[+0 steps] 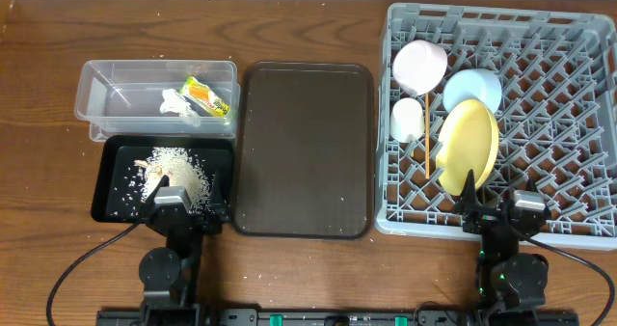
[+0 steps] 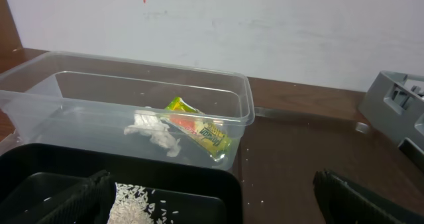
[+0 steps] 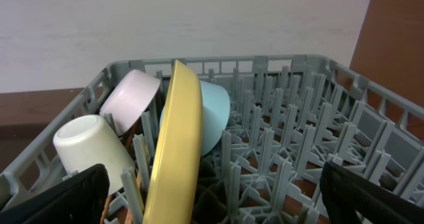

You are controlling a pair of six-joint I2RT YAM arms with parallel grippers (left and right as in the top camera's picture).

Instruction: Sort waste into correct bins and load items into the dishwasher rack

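The grey dishwasher rack (image 1: 569, 104) (image 3: 298, 138) holds the yellow plate (image 1: 468, 145) (image 3: 175, 151) on edge, the light blue bowl (image 1: 472, 88) (image 3: 213, 114), the white bowl (image 1: 419, 63) (image 3: 129, 98), the white cup (image 1: 408, 119) (image 3: 93, 144) and the chopsticks (image 1: 427, 138). In the clear tub (image 1: 106, 75) (image 2: 66, 91) lie the napkin (image 1: 178, 104) (image 2: 156, 132) and the snack wrapper (image 1: 207, 96) (image 2: 199, 128). Rice (image 1: 174, 170) (image 2: 136, 201) is piled in the black tray (image 1: 114, 148) (image 2: 165, 174). My left gripper (image 1: 178, 203) (image 2: 218, 211) stands open at the black tray's near edge. Open too, my right gripper (image 1: 496, 210) (image 3: 212, 211) is at the rack's near edge, just in front of the plate.
A large dark brown serving tray (image 1: 305, 148) (image 2: 298, 158) lies between the bins and the rack, with a few rice grains on it. More stray grains dot the wooden table near the front edge. The rack's right half holds only upright pegs.
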